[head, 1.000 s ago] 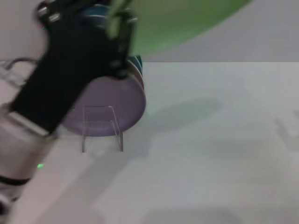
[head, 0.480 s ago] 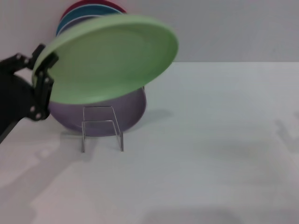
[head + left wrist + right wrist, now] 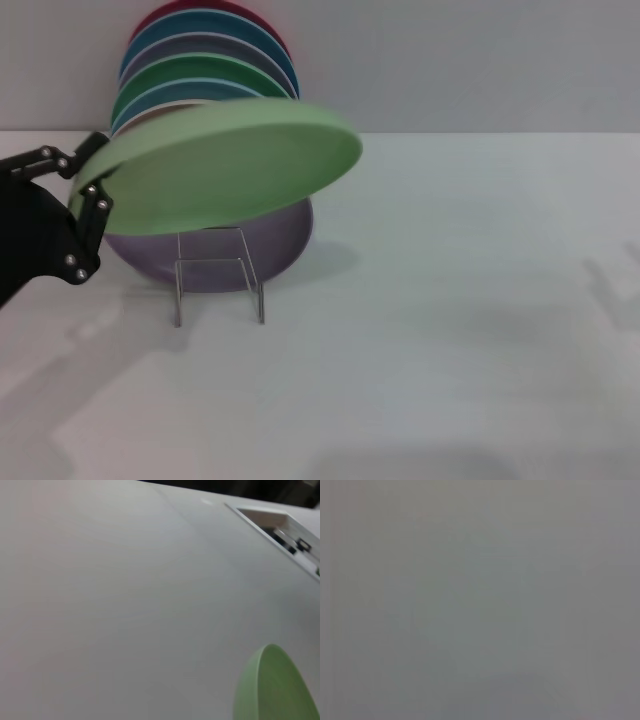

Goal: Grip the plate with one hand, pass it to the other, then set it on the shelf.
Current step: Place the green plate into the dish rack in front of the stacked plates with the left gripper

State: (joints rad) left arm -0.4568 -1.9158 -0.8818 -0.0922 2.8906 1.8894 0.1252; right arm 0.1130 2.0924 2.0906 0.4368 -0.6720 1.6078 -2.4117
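The pale mint-green plate (image 3: 220, 165) hangs nearly flat, just above and in front of the plates standing in the shelf. My left gripper (image 3: 95, 172), black and slim, comes in from the left edge and is shut on the plate's left rim, one finger above it and one below. The shelf (image 3: 218, 278) is a thin wire rack with a square front loop, standing on the table under the plate. An edge of the plate (image 3: 275, 690) also shows in the left wrist view. My right gripper is out of view; the right wrist view is plain grey.
A lilac plate (image 3: 285, 235) leans at the front of the rack, with several coloured plates (image 3: 205, 60) upright behind it against the wall. The white tabletop (image 3: 450, 300) stretches to the right. A recessed fixture (image 3: 280, 522) shows in the left wrist view.
The left arm has dropped from close before the head camera down and to the left. The plate came down with it and now lies flatter, lower over the rack.
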